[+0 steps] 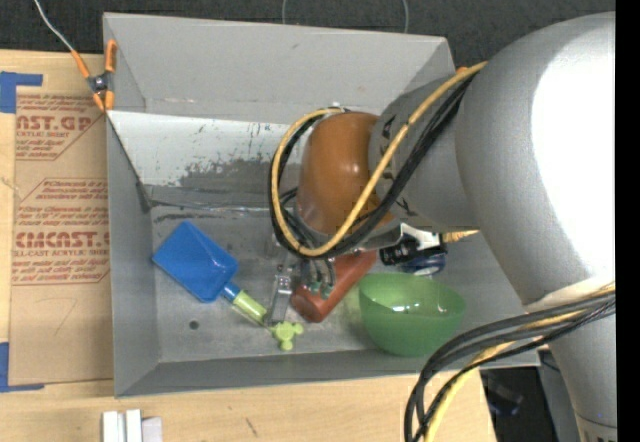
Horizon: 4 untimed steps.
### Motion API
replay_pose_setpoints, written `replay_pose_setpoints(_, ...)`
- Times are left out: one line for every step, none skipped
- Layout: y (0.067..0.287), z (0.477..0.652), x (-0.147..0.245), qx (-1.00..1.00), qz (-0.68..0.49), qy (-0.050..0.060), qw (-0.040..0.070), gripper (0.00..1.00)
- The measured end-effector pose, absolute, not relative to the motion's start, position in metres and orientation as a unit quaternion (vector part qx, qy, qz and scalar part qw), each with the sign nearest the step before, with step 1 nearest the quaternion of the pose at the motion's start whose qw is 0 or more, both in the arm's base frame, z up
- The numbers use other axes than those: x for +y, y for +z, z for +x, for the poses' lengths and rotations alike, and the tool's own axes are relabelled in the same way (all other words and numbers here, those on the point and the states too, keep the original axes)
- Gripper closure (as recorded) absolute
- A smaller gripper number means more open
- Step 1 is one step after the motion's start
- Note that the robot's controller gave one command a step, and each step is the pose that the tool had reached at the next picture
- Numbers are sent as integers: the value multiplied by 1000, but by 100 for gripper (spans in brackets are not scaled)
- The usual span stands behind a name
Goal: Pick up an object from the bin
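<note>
The blue scoop (195,260) lies by the bin's (135,330) left wall. Its yellow-green handle (245,306) ends just beside the jaws, which sit low against a reddish block (330,292). I cannot tell their opening. A green bowl (410,313) sits front right. Nothing looks lifted, so the pick remains.

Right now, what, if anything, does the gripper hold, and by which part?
It cannot be told; the gripper sits by the yellow-green handle of the blue scoop.
</note>
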State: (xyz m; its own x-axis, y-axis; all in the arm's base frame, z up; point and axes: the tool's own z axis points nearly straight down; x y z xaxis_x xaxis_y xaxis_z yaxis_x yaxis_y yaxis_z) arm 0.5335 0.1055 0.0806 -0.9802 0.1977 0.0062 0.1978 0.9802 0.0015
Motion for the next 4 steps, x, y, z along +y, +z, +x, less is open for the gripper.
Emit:
replay_pose_setpoints(70, 494, 79, -945, -326, 0, 5, 100)
replay_pose_setpoints(70, 494, 79, -945, -326, 0, 5, 100)
replay_pose_setpoints(180, 488, 61, -945, -328, 2, 7, 100)
replay_pose_setpoints(113, 486, 76, -940, -341, 1, 6, 100)
